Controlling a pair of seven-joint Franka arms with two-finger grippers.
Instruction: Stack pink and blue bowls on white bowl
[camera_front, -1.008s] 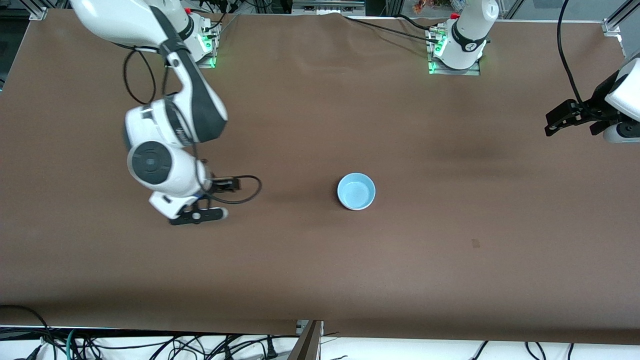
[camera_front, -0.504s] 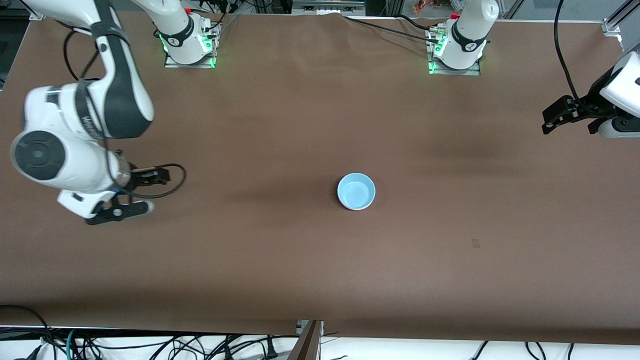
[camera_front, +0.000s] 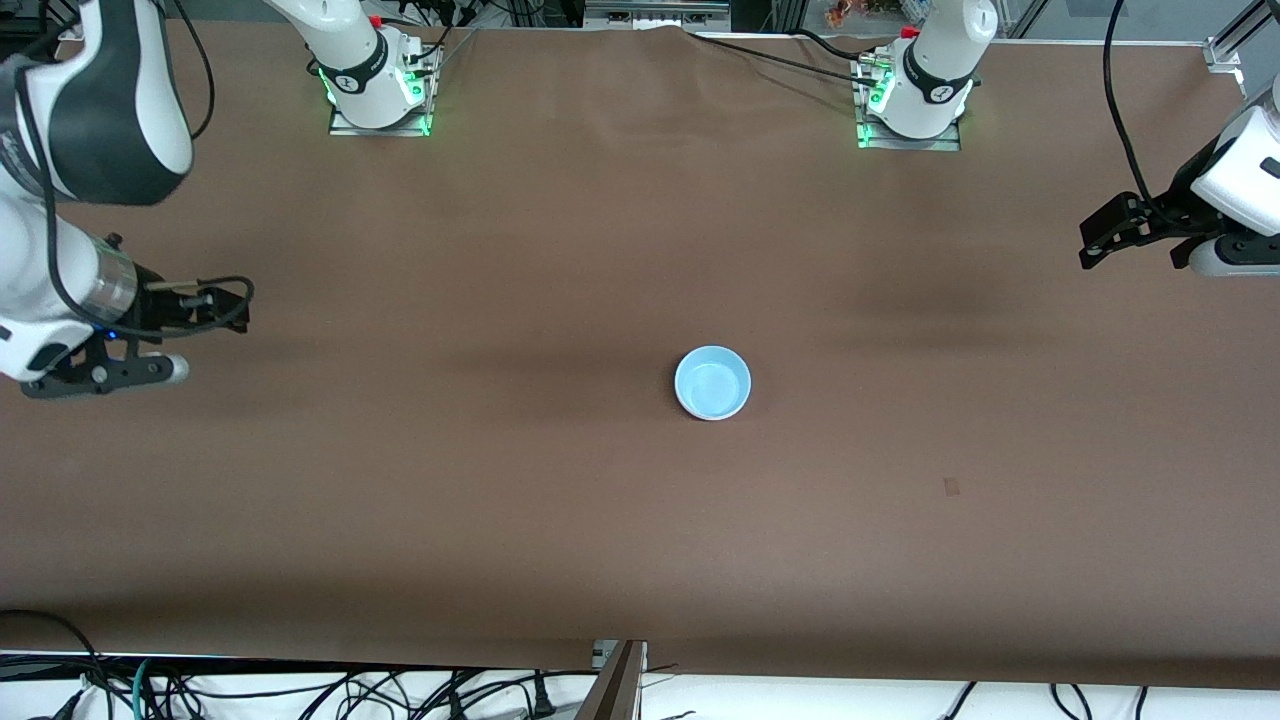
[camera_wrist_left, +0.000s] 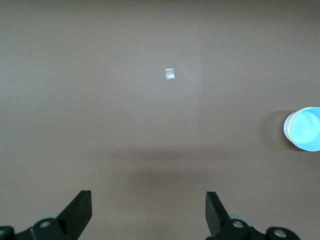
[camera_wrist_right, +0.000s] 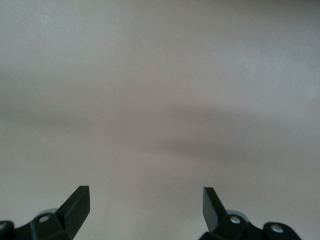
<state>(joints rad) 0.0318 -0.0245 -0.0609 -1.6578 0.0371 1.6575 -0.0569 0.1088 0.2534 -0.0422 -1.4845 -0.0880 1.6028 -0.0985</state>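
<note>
**Blue bowl mid-table, both grippers empty at the table ends**

Blue bowl sits upright on the brown table, roughly midway between the two arms' ends. Rim up, inside bare. In the left wrist view the same bowl shows at the frame's edge, partly cut off. A paler band under its rim may be another bowl beneath; cannot tell. No separate pink or white bowl shows in any view.

Right gripper hangs over the table at the right arm's end, well apart from the bowl. Right wrist view: fingers spread wide, nothing between them, only bare table below.

Left gripper hangs over the left arm's end of the table, also well apart from the bowl. Left wrist view: fingers wide apart, holding nothing. A small pale mark lies on the table surface under it.
</note>
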